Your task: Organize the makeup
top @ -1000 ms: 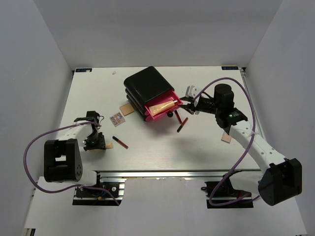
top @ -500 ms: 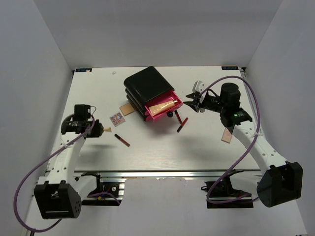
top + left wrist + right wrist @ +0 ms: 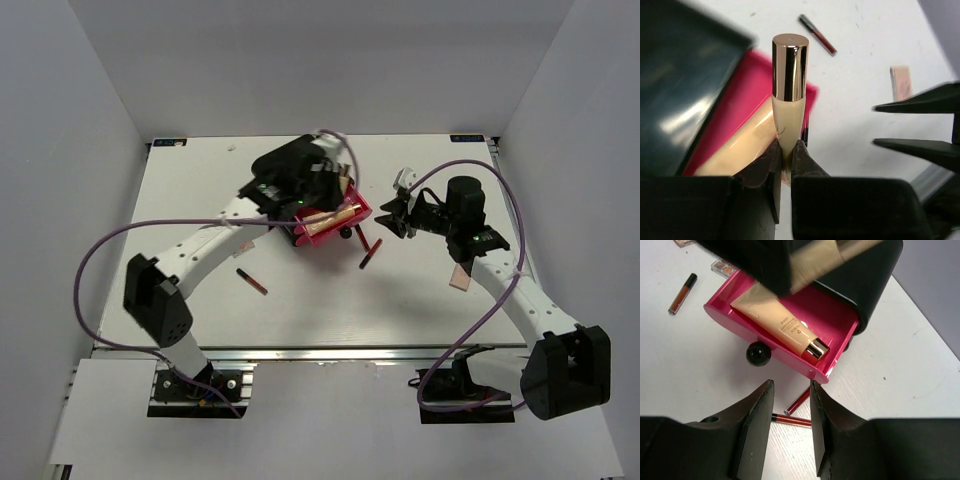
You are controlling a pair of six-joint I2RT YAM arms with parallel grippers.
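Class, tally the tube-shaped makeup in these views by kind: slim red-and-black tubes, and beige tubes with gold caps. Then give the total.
Slim red-and-black tubes: 3 (lone tube, pair by the pink drawer)
Beige gold-capped tubes: 2 (drawer tube, held tube in the left gripper)
Total: 5

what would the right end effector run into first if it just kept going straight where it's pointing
Most likely the front wall of the open pink drawer, just beside its black knob. The right end effector points at it with only table between, though its height is hard to judge.
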